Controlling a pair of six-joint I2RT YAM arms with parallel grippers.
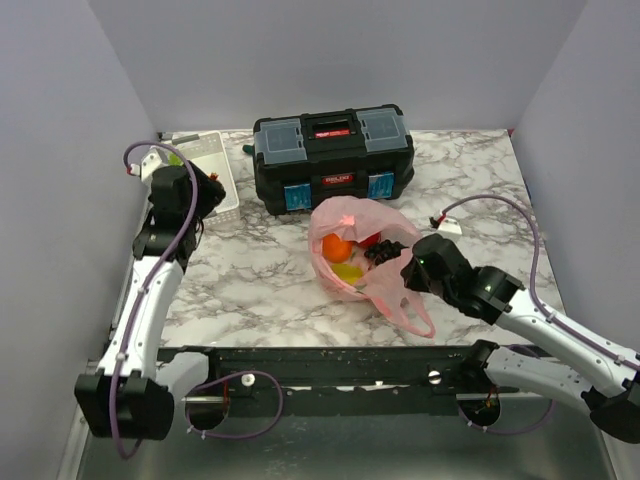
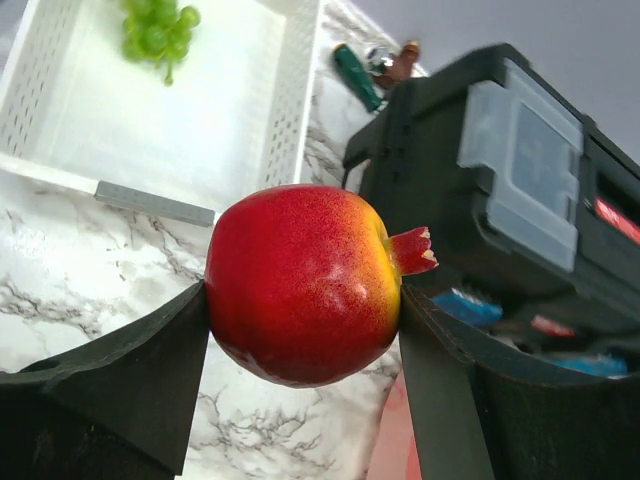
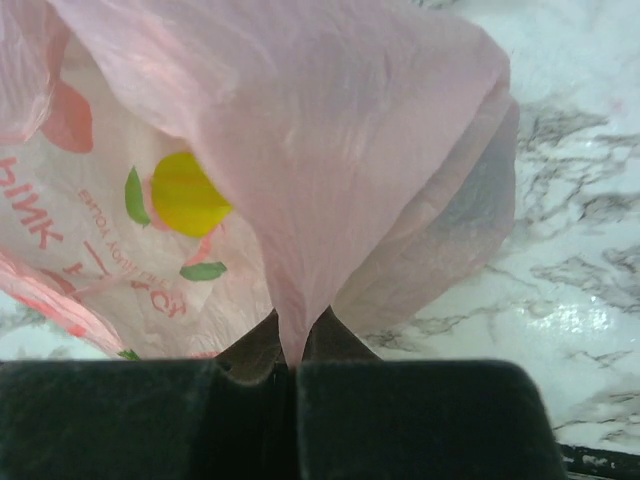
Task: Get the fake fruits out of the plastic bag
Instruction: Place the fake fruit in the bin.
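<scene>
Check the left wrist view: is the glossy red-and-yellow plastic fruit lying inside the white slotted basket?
No, the glossy red-and-yellow plastic fruit sits clamped in the left tool, with the white slotted basket beyond it.

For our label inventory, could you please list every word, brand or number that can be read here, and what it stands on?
"...NK": large red letters on the bag, turned and cut off at the frame's edge; only these seem legible.
Smaller red line printed on the bag below them: too creased to read.
Red label on the toolbox front: too small to read.
Nothing else shows readable text.
</scene>
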